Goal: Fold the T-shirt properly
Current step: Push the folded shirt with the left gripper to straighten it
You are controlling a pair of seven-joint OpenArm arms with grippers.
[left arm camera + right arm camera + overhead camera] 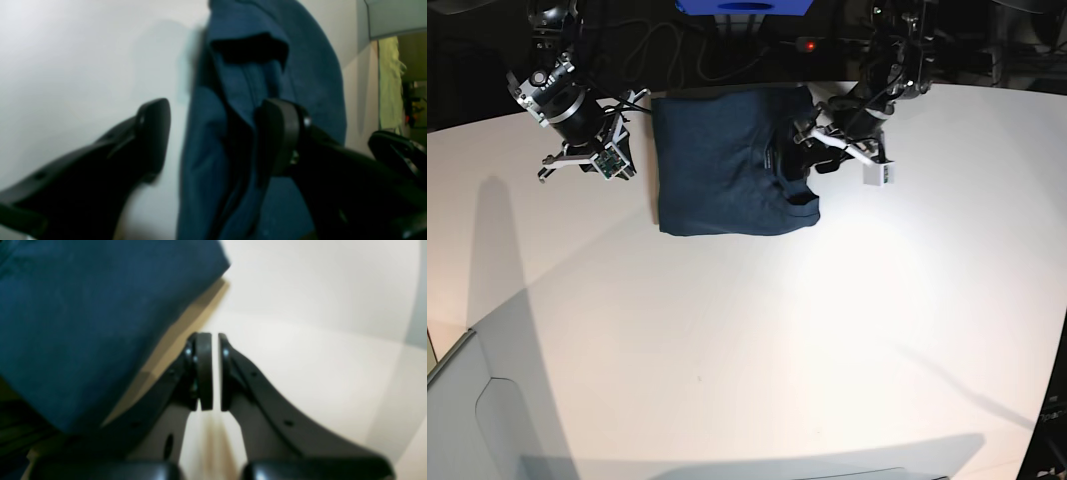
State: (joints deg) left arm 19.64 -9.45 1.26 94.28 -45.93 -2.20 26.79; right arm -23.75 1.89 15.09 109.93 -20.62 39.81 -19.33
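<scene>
the folded t-shirt [727, 165] lies flat near the far edge of the white table [757, 340], the left gripper [213, 133] spread wide over its folded edge, gripping nothing, while the right gripper [215, 371] sits closed and empty beside its other side.

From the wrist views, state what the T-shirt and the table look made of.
T-shirt: soft matte navy fabric, likely cotton knit; it creases and drapes in folds.
Table: smooth hard white surface, faintly glossy, perhaps laminate; a light-brown patch beside the cloth is unexplained.
</scene>
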